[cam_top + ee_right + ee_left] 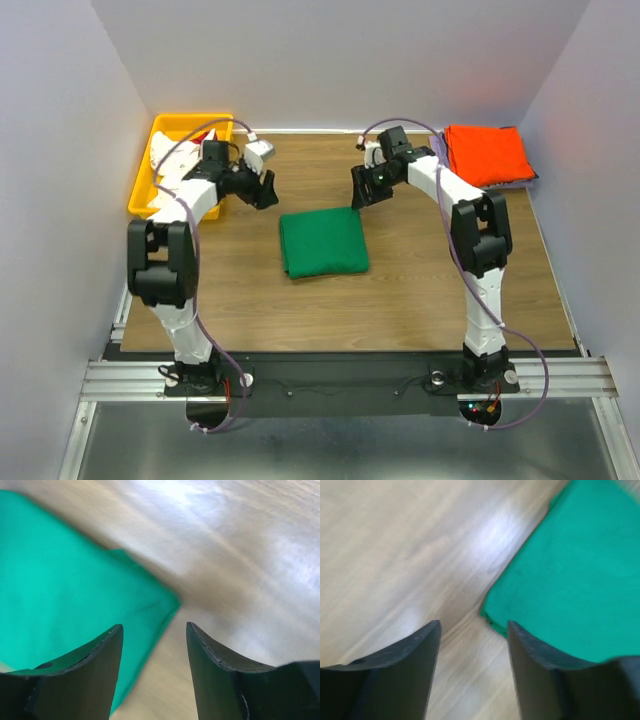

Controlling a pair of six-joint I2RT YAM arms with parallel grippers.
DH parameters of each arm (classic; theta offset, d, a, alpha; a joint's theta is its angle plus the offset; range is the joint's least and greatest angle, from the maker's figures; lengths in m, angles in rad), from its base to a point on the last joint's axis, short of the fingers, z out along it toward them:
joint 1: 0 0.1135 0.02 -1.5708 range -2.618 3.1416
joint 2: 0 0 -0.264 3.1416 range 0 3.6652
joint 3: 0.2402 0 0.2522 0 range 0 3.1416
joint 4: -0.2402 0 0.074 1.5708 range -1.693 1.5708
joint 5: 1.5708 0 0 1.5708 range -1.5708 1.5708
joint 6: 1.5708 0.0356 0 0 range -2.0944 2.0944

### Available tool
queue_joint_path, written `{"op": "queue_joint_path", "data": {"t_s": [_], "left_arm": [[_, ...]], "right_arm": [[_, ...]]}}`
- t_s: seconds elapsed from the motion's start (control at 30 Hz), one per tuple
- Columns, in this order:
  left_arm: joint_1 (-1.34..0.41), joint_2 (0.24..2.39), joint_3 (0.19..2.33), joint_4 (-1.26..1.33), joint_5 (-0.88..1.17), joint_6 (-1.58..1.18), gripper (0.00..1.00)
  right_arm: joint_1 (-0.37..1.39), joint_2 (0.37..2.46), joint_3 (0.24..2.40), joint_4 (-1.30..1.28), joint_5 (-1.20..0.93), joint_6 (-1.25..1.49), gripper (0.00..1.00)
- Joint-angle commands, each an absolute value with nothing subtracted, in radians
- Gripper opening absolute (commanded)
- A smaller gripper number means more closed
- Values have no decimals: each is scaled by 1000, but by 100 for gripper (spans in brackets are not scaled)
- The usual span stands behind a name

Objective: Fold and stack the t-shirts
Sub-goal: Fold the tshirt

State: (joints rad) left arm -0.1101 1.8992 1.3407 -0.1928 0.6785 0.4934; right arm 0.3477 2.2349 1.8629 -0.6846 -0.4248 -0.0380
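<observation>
Folded t-shirt (322, 243) lies flat mid-tabletop (420, 300), between the two arms. Left tool (265, 188) sits behind and left of it, off its far-left corner. Right tool (360, 190) is behind and right, just off the far-right corner. Neither touches it. Bin (192, 118) is at the far-left corner of the tabletop, with loose t-shirts (165, 160) inside. Another folded t-shirt (487, 155) lies in the far-right corner, on top of a further piece whose edge shows at its left.

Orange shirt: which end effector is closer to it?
Right. The right end effector is left of the orange shirt; the left end effector is farther left, near the bin.
</observation>
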Motion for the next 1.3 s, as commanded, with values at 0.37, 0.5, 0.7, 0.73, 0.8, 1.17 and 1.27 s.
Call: {"op": "queue_joint_path", "data": {"t_s": [0.37,0.5,0.7,0.73,0.8,1.17,1.27], "left_arm": [[-140,1686,911,656,1069,-546,97],[-144,1794,847,880,1052,-681,97],[-132,2032,941,925,1029,-721,97],[-124,2054,960,911,1025,-719,97],[-107,2094,1003,868,1006,-707,97],[-72,1853,1008,808,1120,-689,98],[-83,1764,963,792,1149,-696,98]], "right_arm": [[353,2221,1804,-480,-920,225,32],[353,2276,1770,-433,-908,247,30],[344,2351,1732,-347,-842,304,30],[339,2362,1736,-339,-832,307,30],[319,2393,1753,-337,-807,310,31],[270,2146,1666,-255,-951,445,90],[272,2016,1556,-158,-982,532,100]]}}
